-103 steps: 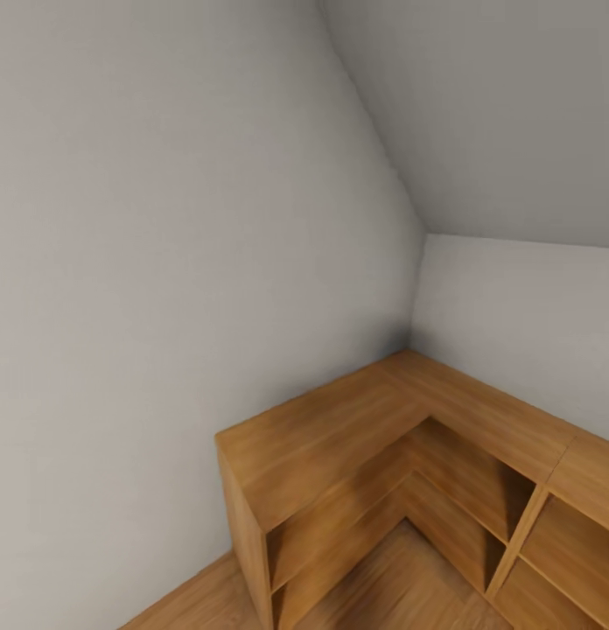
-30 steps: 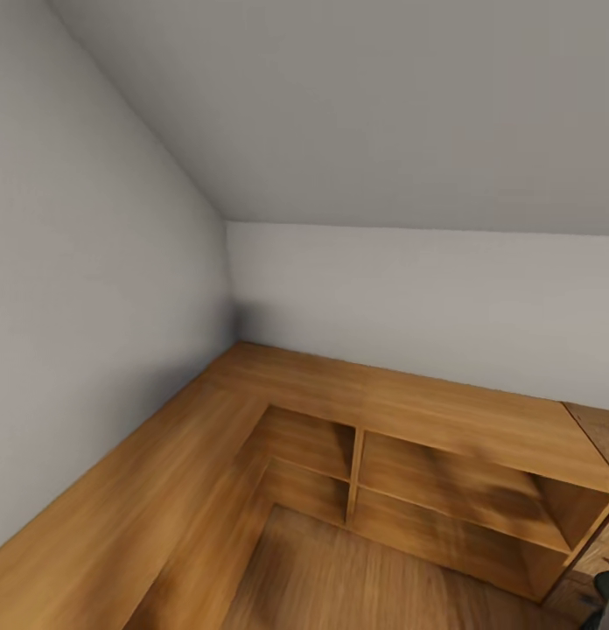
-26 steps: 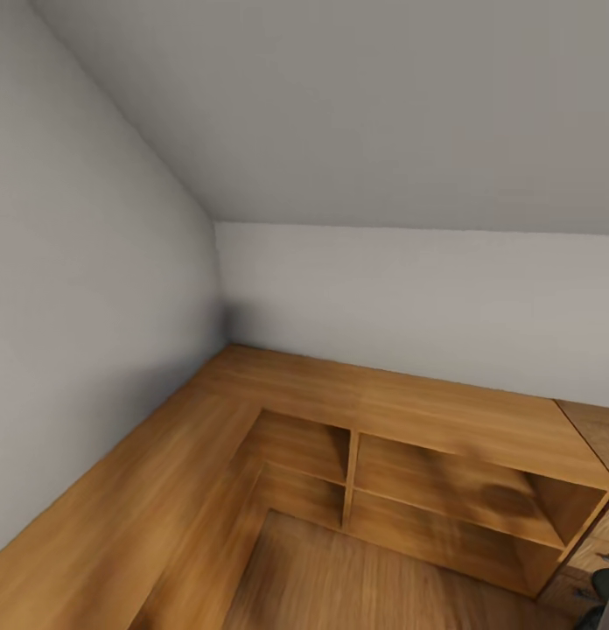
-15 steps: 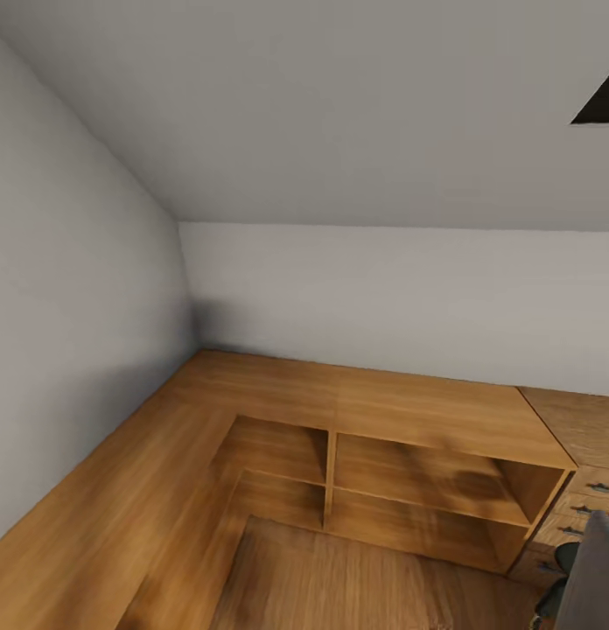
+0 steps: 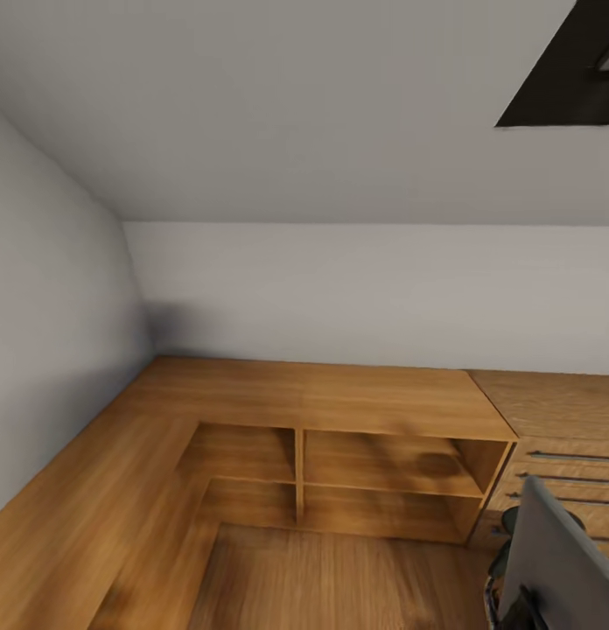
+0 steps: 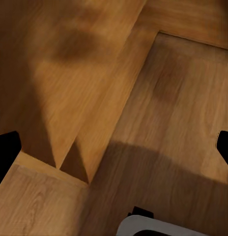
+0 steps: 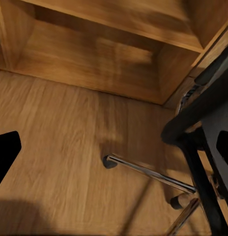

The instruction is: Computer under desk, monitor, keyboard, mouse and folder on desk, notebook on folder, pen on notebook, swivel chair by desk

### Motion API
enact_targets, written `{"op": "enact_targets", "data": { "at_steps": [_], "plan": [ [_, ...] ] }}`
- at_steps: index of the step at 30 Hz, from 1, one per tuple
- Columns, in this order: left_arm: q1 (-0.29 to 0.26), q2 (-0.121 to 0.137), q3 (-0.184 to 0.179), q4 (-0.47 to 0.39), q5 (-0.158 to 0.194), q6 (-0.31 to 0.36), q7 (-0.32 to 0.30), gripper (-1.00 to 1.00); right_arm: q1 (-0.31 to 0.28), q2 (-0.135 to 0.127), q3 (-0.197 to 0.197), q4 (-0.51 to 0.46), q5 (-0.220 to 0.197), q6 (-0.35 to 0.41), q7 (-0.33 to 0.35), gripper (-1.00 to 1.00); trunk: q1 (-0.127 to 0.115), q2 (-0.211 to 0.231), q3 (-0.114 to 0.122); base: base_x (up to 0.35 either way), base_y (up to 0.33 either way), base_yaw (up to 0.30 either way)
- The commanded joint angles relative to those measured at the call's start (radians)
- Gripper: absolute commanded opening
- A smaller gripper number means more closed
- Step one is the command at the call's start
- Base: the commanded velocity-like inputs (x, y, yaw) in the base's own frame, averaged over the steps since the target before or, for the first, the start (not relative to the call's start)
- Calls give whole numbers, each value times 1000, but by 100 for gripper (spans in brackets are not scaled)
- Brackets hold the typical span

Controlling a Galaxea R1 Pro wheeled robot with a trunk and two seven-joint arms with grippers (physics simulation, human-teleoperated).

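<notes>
- Camera has swung right: chair (image 5: 563, 560) now enters at near right, beside shelf (image 5: 339, 437) and drawers (image 5: 563, 477).
- Chair base (image 7: 158, 174) lies close; folder pickup likely next.
- Finger state: cannot tell.

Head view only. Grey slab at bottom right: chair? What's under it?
Observer: Yes, it's the chair. The right wrist view shows its chrome legs and a caster on the floor.
Operator: Folder on it?
Observer: Can't tell. The right wrist view looks down on the chair's base and cuts the chair off at the right edge, so its top is hidden.
Operator: Grippers?
Observer: Left gripper and right gripper are both open and empty.
</notes>
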Motion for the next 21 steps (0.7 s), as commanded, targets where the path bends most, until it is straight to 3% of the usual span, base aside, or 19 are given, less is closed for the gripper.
{"op": "enact_targets", "data": {
  "at_steps": [1,13,21],
  "plan": [
    [0,0,9,-2,-8,-1,-5,100,-1,1,9,2,-6,-3,-3,100,0,-1,-2,0,0,-286],
    [0,0,9,-2,-8,-2,-5,100,-1,1,9,2,-7,-3,-3,100,0,-1,-9,-5,6,-286],
    [0,0,9,-2,-7,-3,-5,100,-1,1,9,2,-7,-3,-3,100,0,-1,-13,-99,166,-286]
  ]
}}
